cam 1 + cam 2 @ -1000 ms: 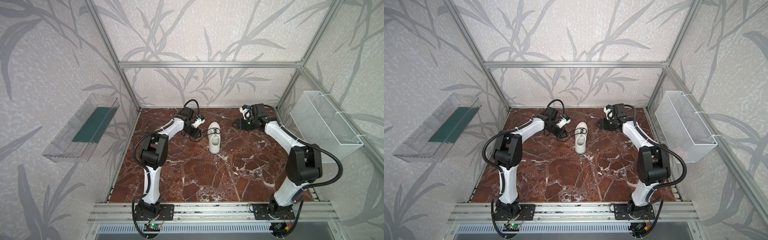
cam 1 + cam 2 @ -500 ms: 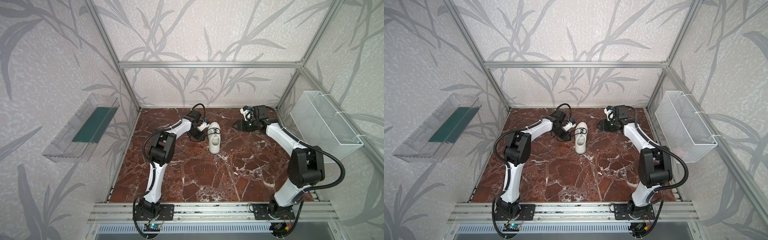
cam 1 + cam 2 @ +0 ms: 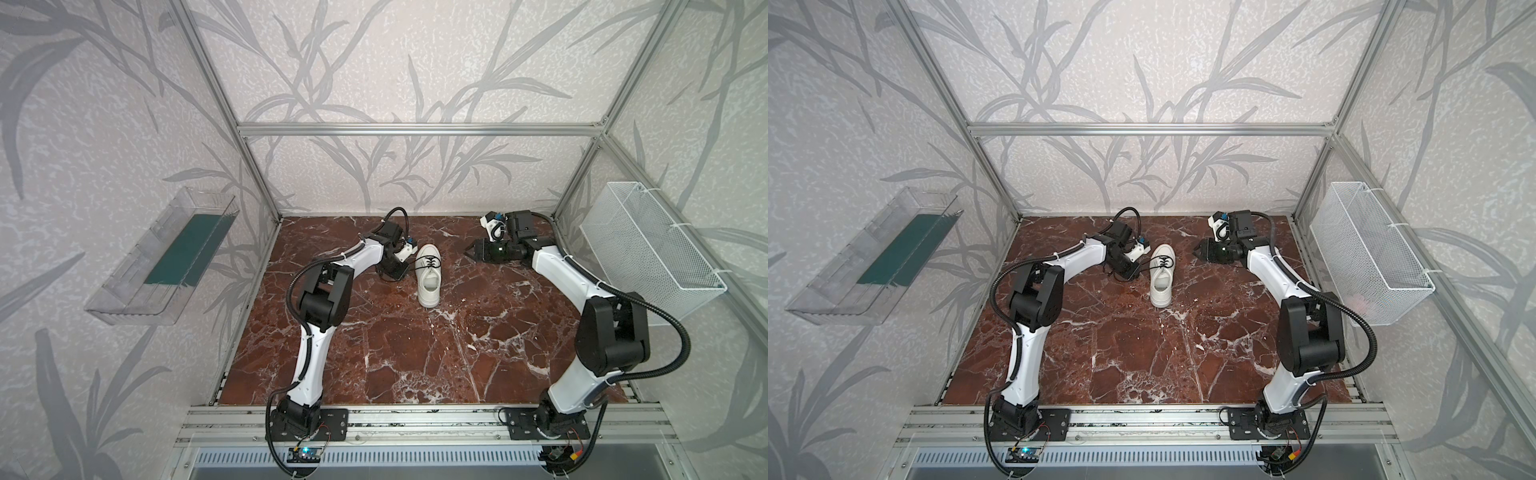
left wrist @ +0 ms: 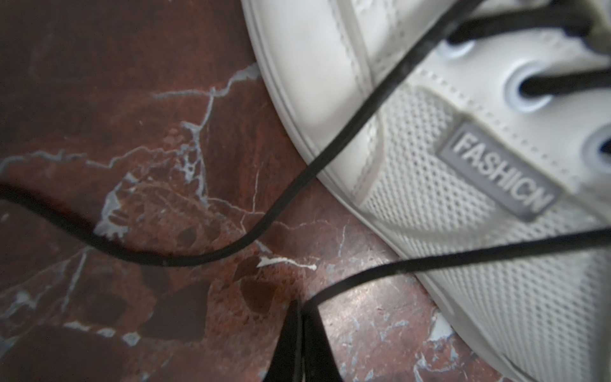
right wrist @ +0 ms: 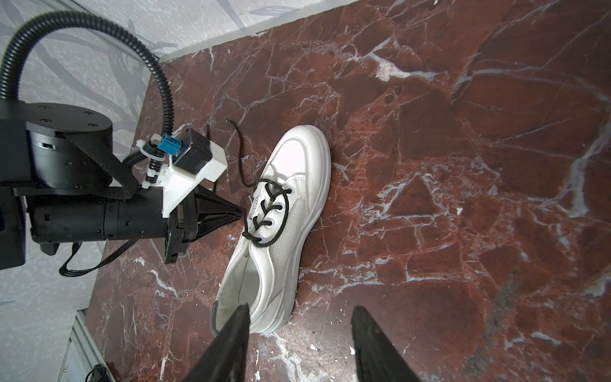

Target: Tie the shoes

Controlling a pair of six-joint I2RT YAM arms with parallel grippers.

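The shoe [image 3: 429, 276] [image 3: 1162, 276] is a white low-top sneaker with thin black laces, lying on the red marble floor at the back middle in both top views. My left gripper [image 3: 408, 271] [image 3: 1139, 272] is at the shoe's left flank. In the left wrist view its jaws [image 4: 302, 309] are shut on a black lace [image 4: 429, 261] that runs back to the eyelets. A second lace end [image 4: 231, 248] lies loose on the floor. My right gripper [image 3: 467, 253] [image 5: 302, 309] stands open and empty, well off to the shoe's right.
A white wire basket [image 3: 648, 245] hangs on the right wall. A clear tray with a green pad [image 3: 166, 257] hangs on the left wall. Aluminium frame posts stand at the back corners, with the back wall close behind the shoe.
My left gripper moved right up to the shoe's side and closed on the lace. The right arm has barely moved and its jaws stayed open.
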